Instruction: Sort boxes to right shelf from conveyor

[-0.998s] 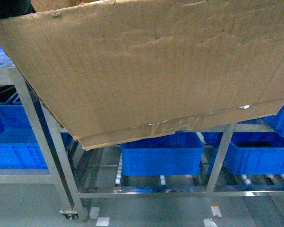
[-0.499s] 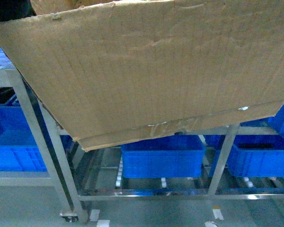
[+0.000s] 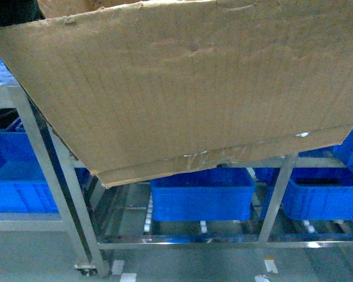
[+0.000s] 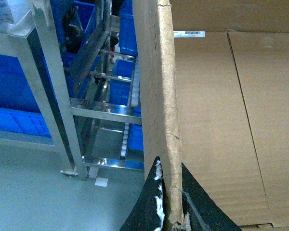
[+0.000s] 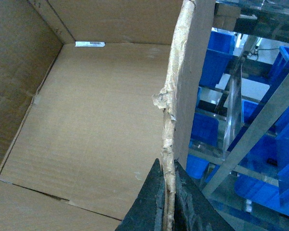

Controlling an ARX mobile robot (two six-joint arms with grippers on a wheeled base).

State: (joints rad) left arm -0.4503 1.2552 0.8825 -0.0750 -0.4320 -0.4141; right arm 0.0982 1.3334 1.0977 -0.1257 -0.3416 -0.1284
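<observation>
A large brown cardboard box (image 3: 194, 88) hangs tilted and fills the upper head view, with wrinkled tape along its lower seam; it hides both grippers there. In the left wrist view my left gripper (image 4: 171, 202) is shut on the ragged top edge of the box's left wall (image 4: 156, 96). My right gripper (image 5: 168, 192) is shut on the torn edge of the opposite wall (image 5: 180, 96), and the box's inside (image 5: 101, 120) shows empty. The steel right shelf (image 3: 47, 158) with white roller tracks (image 3: 147, 217) stands behind and below the box. The conveyor is out of view.
Blue plastic crates (image 3: 201, 192) (image 3: 323, 197) sit on the shelf's lower level, another (image 3: 17, 176) at the left. A shelf leg ends in a caster (image 3: 85, 270) on the grey floor, beside white tape marks (image 3: 128, 276). Shelf posts (image 4: 62, 120) (image 5: 250, 139) stand beside the box walls.
The shelf frame and crates have shifted slightly in the head view. The box stays held by both grippers in almost the same place.
</observation>
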